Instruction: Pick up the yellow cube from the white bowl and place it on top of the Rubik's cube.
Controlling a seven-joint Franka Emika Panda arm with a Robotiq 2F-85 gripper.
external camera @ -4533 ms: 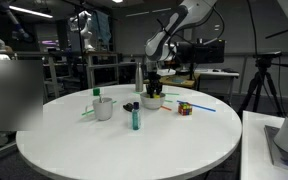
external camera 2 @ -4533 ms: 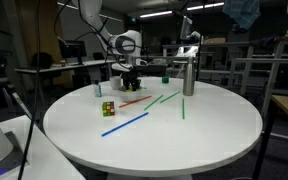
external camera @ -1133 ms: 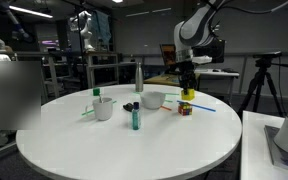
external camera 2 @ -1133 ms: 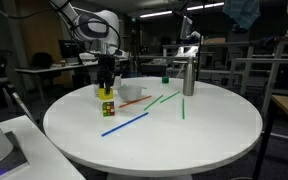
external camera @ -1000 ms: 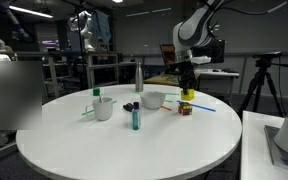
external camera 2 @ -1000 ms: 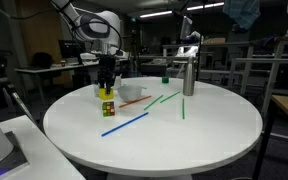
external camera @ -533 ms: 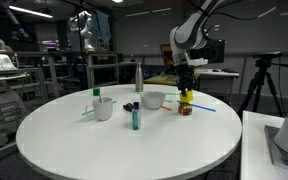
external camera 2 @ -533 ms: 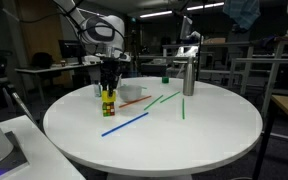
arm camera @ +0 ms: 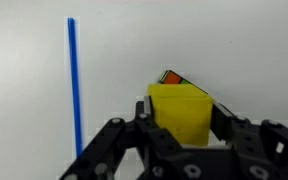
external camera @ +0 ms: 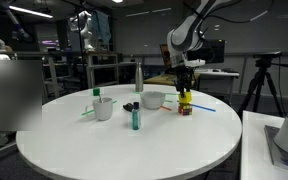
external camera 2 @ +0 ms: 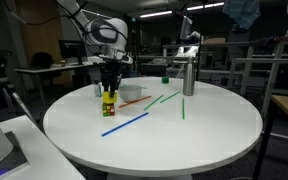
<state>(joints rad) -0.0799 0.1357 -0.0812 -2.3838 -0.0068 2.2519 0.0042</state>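
Note:
My gripper [external camera: 184, 90] [external camera 2: 109, 86] is shut on the yellow cube [external camera: 184, 99] [external camera 2: 109, 97]. It holds the cube directly on top of the Rubik's cube [external camera: 185, 109] [external camera 2: 108, 108] near the table's edge. In the wrist view the yellow cube [arm camera: 182, 112] sits between the two black fingers [arm camera: 182, 125]. A red corner of the Rubik's cube [arm camera: 171, 79] peeks out behind it. The white bowl [external camera: 153, 100] [external camera 2: 131, 93] stands empty beside the stack.
A white cup, a teal bottle [external camera: 135, 118] and a small black object [external camera: 131, 106] stand on the round white table [external camera: 124, 145]. A blue stick [external camera 2: 124, 124] [arm camera: 74, 90], green sticks [external camera 2: 167, 99], an orange stick [external camera 2: 136, 102] and a metal bottle [external camera 2: 188, 75] are nearby.
My gripper has come up and shifted sideways with the yellow cube. The cube now sits right above the Rubik's cube.

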